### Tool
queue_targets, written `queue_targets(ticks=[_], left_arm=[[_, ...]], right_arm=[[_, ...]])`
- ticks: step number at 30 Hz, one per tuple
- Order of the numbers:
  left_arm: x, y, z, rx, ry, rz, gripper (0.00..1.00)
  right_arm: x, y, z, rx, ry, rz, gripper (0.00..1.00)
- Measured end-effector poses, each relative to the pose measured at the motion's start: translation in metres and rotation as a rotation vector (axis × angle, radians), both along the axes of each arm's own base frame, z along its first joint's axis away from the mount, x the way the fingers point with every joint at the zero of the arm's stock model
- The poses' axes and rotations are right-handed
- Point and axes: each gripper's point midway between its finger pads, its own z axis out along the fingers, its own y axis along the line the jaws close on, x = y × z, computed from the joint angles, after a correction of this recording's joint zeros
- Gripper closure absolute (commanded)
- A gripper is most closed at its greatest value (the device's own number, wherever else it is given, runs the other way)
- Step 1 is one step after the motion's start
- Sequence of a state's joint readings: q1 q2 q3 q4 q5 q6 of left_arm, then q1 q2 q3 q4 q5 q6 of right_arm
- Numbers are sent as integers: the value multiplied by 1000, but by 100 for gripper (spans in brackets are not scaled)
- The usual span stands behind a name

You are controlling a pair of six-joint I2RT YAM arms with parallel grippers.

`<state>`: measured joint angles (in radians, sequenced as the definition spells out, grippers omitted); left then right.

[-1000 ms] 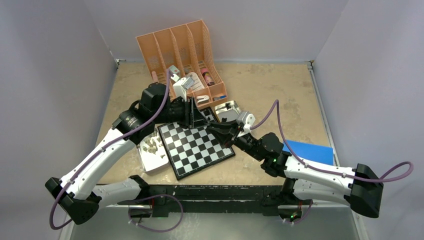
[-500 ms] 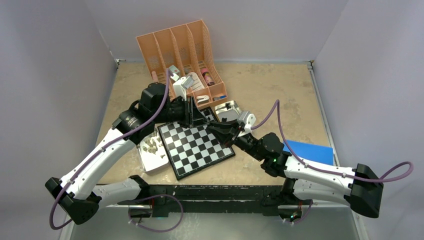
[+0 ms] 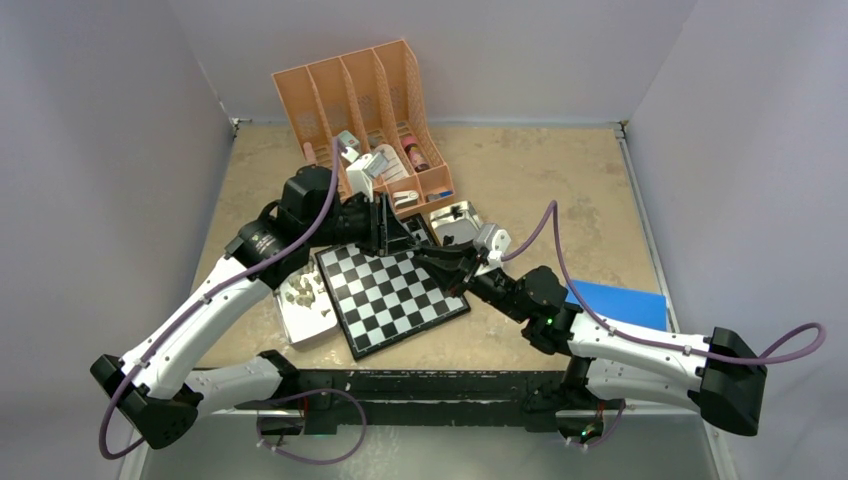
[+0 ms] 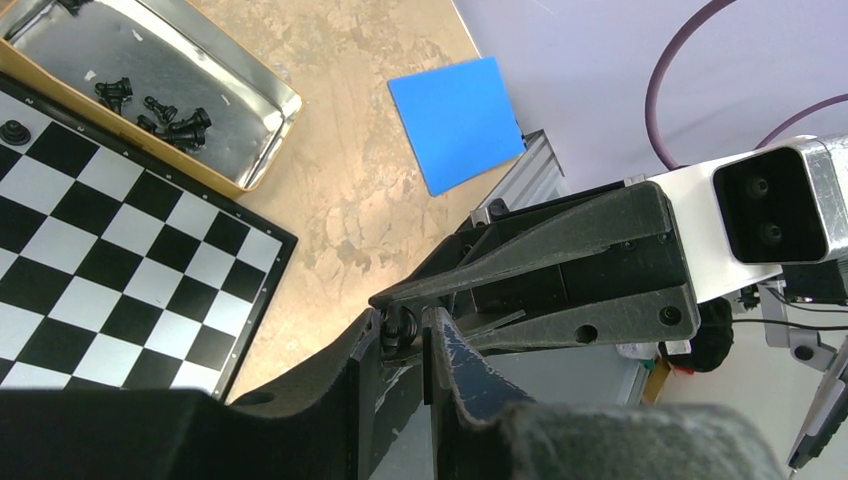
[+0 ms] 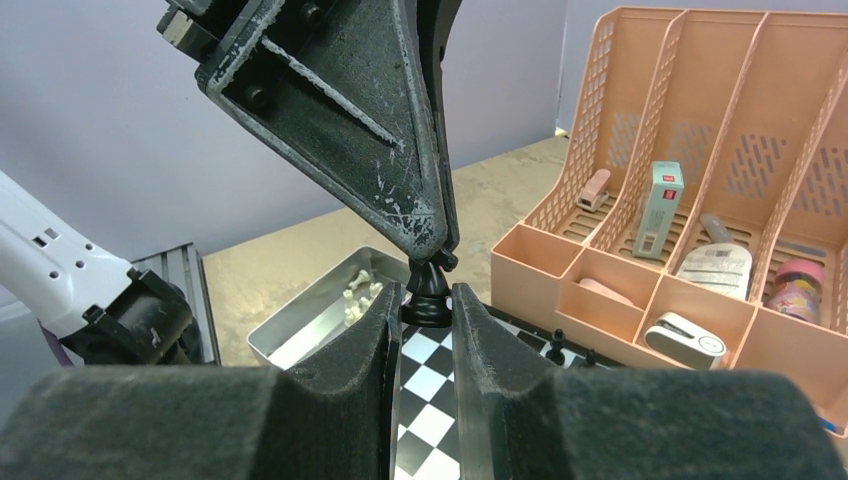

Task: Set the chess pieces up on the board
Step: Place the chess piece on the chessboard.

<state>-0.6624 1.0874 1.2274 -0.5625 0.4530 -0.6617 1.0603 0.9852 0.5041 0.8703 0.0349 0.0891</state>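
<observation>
One black piece [image 5: 428, 305] is clamped in right pincer [image 5: 427, 296]; left pincer [image 4: 400, 320] at its top, grip unclear; organizer [image 5: 640, 120] behind.

the black piece [image 5: 428, 288] shows only its foot and neck between the fingers of my right claw [image 5: 428, 305]. its head is hidden behind the tip of my left claw [image 5: 433, 248], so i cannot tell its kind, nor whether the left claw grips it. from above it is too small to see, and my claws cover part of the board [image 3: 395, 290]. the beige pieces [image 3: 300, 292] are too small to name. the orange rack [image 5: 700, 130] is cut off at the right edge.
</observation>
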Motion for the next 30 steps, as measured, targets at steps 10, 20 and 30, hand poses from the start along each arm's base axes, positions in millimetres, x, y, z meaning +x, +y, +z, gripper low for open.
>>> queue_targets(ticks=[10,20,30], left_arm=[[1,0,-6,14,-5,-5,100],[36,6,-28,129,-98,87,100],[119,23,-83,401,-284,287,100]], right_arm=[[0,0,-1,-3,1,0,65],[14,-12,-9,10,107,-99,2],[25,-49,1,120,256,-256,1]])
